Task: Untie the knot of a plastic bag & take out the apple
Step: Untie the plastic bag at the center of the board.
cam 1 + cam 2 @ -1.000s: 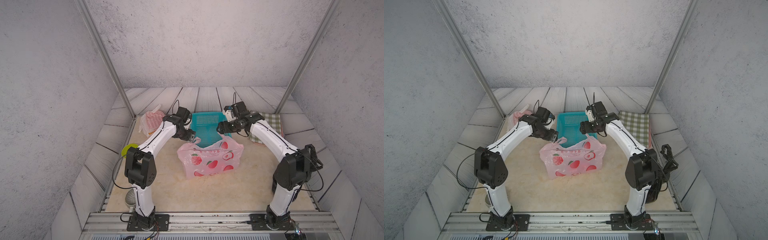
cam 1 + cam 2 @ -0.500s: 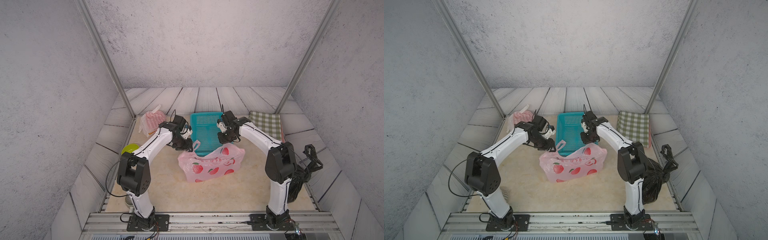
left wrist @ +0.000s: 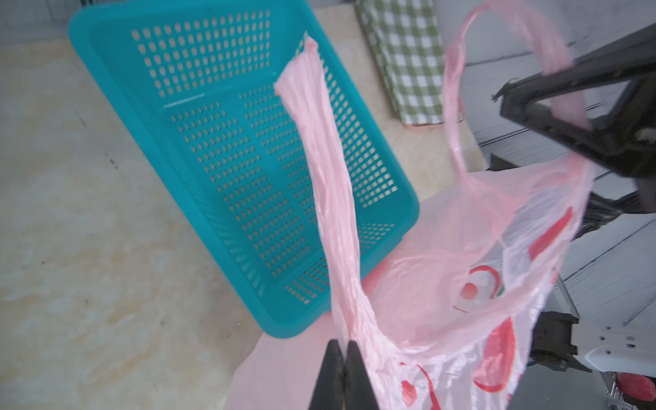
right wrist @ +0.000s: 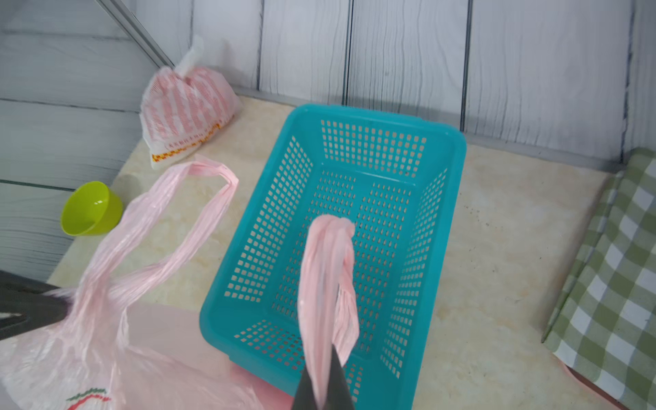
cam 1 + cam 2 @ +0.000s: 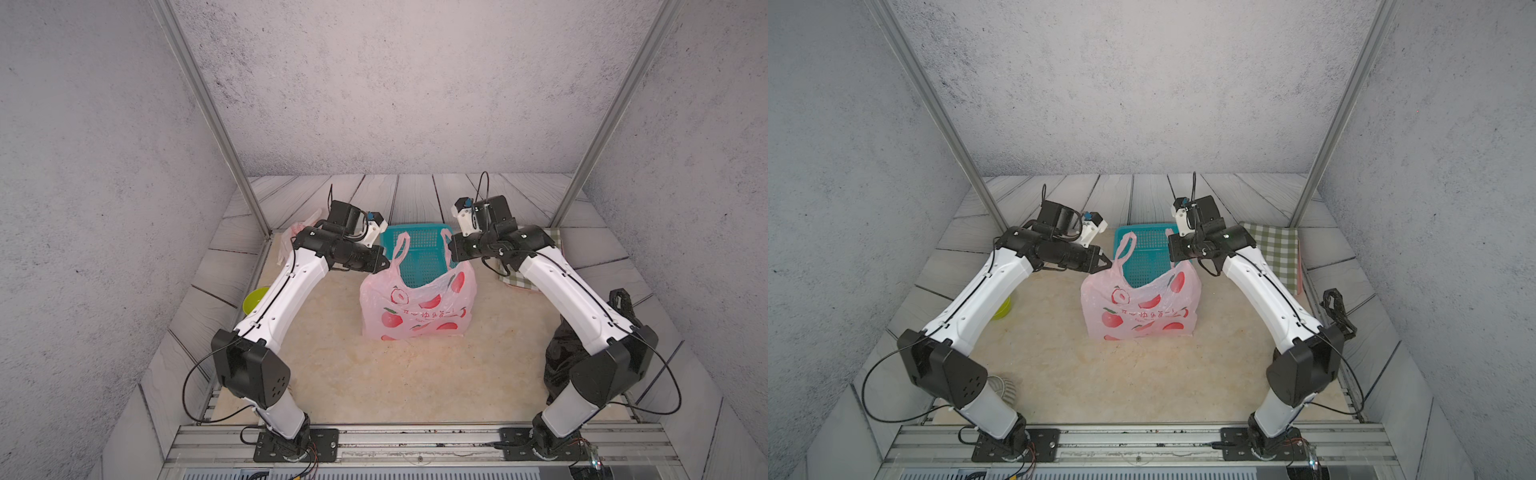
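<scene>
Room: grey-walled booth, a beige tabletop (image 5: 374, 382) with plank-pattern boards around it.
Bag: a pink fruit-print plastic bag (image 5: 415, 316) is held up over mid-table, just in front of a teal basket (image 5: 415, 227). Its handle loops (image 4: 170, 227) are held apart, so the knot looks undone.
Apple: not visible; presumably down inside the bag.
Left gripper (image 5: 383, 262): clenched on the bag's rim at the foot of one handle.
Right gripper (image 5: 453, 249): clenched on the other handle's strap.
Risk: the film is thin. Pulling the sides apart too hard could tear it or drag it out of the jaws, and lifting further could tip the bag. With both grippers busy, freeing one may let the mouth sag.
Room: open table in front. The basket crowds the back, a checked cloth (image 5: 1277, 249) lies near the right arm, a green bowl (image 5: 254, 300) sits beside the left arm, and a black bag (image 5: 559, 365) lies by the right base.
</scene>
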`<state>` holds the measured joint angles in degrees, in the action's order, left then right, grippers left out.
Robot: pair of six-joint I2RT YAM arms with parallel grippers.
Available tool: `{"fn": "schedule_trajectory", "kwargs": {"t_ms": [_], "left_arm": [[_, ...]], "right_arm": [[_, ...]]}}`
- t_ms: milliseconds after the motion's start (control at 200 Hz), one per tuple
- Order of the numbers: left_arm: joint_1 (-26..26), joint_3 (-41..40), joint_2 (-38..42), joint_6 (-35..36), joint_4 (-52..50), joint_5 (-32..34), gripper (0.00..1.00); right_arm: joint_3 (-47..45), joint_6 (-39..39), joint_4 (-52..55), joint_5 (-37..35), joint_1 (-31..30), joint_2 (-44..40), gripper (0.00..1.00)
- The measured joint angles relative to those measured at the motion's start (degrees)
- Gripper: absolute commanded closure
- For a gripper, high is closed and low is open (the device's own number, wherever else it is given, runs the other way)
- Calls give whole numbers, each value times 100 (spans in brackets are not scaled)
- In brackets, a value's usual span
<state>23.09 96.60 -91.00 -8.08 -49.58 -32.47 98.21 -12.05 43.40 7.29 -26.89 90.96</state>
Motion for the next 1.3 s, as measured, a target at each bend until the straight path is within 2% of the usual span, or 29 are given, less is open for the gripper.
{"fn": "schedule_trajectory", "kwargs": {"t_ms": [65, 120, 195, 270, 315, 415, 455, 510, 575, 635, 751, 911, 971, 1001, 1051, 1181, 1296], "left_arm": [[9, -645, 621, -122, 387, -256, 100], [46, -1526, 1375, -334, 798, -468, 100], [179, -2949, 2503, -713, 1403, -610, 89], [551, -4570, 3687, -1241, 2116, -623, 66], [868, -5410, 4291, -1620, 2402, -544, 57], [1578, -6837, 5335, -2406, 2844, -221, 42], [1777, -7171, 5672, -2669, 2894, -59, 35], [1961, -7405, 6142, -2861, 2852, 164, 29], [2026, -7368, 6581, -2990, 2782, 422, 22], [2033, -7060, 6769, -2970, 2645, 654, 21], [2044, -5842, 6422, -2494, 2267, 1056, 22], [2041, -3901, 5180, -1403, 1954, 1558, 24], [2041, -3355, 4498, -1016, 1880, 1521, 28], [2044, -3119, 4098, -844, 1864, 1447, 35], [2044, -2846, 3416, -616, 1853, 1211, 39], [2299, -2540, 1650, 74, 1635, 872, 36], [2767, -2710, 896, 542, 1132, 887, 34]], "right_arm": [[-599, -83, -162, 24, -20, -575, 98], [-1309, -212, -341, 55, -46, -1185, 98], [-2455, -433, -531, 72, -179, -2092, 97], [-3696, -730, -636, 68, -428, -3060, 93], [-4444, -909, -640, 72, -595, -3657, 82], [-5635, -1349, -459, 111, -785, -4741, 51], [-5928, -1462, -328, 118, -822, -5112, 41], [-6102, -1591, -142, 114, -868, -5501, 35], [-6052, -1685, 55, 101, -911, -5810, 32], [-5845, -1698, 208, 59, -929, -5980, 31], [-5239, -1687, 367, -37, -942, -6126, 31], [-4328, -1513, 575, -197, -944, -6054, 32], [-4030, -1405, 730, -323, -942, -5965, 32], [-3915, -1360, 791, -389, -942, -5921, 32], [-3709, -1268, 929, -546, -942, -5842, 31], [-3486, -1115, 1143, -911, -944, -5770, 32], [-3547, -1064, 1252, -1051, -944, -5794, 32]]}}
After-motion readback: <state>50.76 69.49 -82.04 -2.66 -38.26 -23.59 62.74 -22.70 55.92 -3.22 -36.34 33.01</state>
